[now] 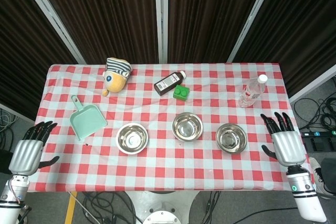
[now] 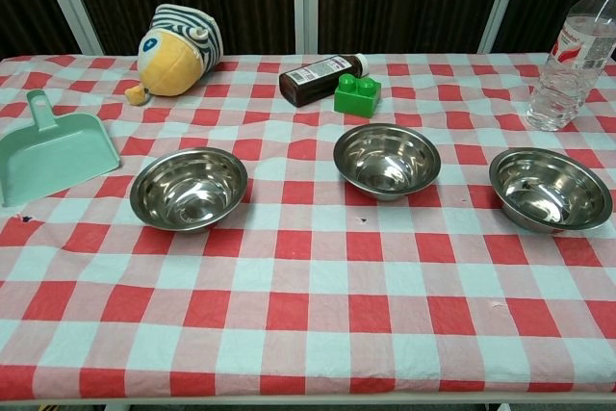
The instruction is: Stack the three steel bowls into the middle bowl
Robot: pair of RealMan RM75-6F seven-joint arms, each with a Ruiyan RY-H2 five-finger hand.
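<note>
From the head view, your left hand point(image 1: 26, 153) sits at the lower left edge of the frame, fingers spread, holding nothing. Your right hand point(image 1: 286, 145) is at the lower right, just over the table's point(image 1: 157, 174) edge, also splayed and empty. The left bowl point(image 1: 132, 138), middle bowl point(image 1: 187, 126) and right bowl point(image 1: 231, 138) sit in a row mid-frame, all apart.

Chest view shows no hands, just the bowls across the middle, with a teal dustpan point(image 2: 53, 146) at left and a water bottle point(image 2: 573, 50) upper right.
</note>
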